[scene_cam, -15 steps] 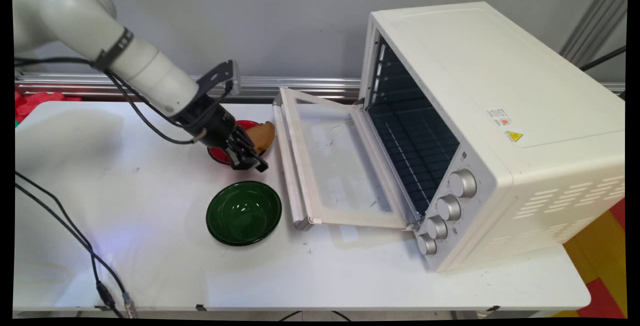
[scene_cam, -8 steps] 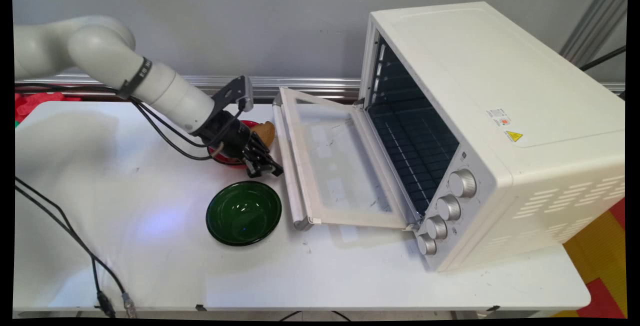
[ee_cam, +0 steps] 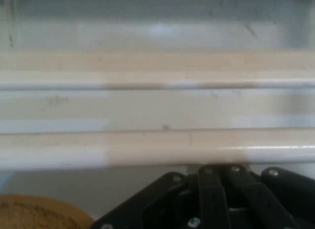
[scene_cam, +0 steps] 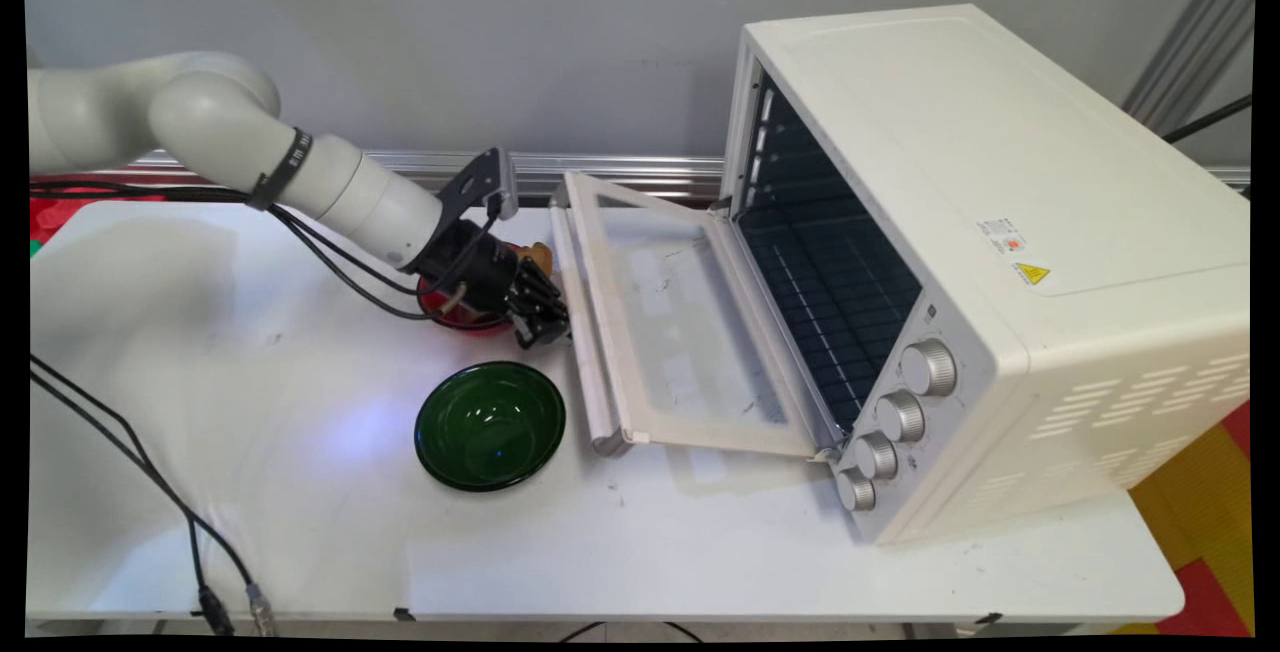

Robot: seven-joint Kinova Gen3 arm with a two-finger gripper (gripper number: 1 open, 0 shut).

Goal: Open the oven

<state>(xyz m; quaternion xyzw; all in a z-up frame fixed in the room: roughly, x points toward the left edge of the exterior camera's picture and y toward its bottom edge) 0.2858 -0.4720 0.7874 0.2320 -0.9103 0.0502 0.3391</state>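
Low over the surface (scene_cam: 700,562), the black pincer (scene_cam: 545,332) met the oven door's smooth cream handle bar (scene_cam: 585,352); its opening could not be told.

The white arm (scene_cam: 200,127) comes in from the bench's (scene_cam: 300,532) far left corner and slopes down toward the middle of the far edge. Its forearm runs low over the bench, tilted downward to the right. A black band circles the forearm near the elbow, and black cables (scene_cam: 340,267) hang in a loop beneath it. A black bracket (scene_cam: 478,187) juts up from the wrist. The black pincer (scene_cam: 545,332) points down and to the right, close above the bench top. In the hand view only the pincer's black linkage (ee_cam: 216,199) rises from the bottom edge; the fingertips are hidden there.
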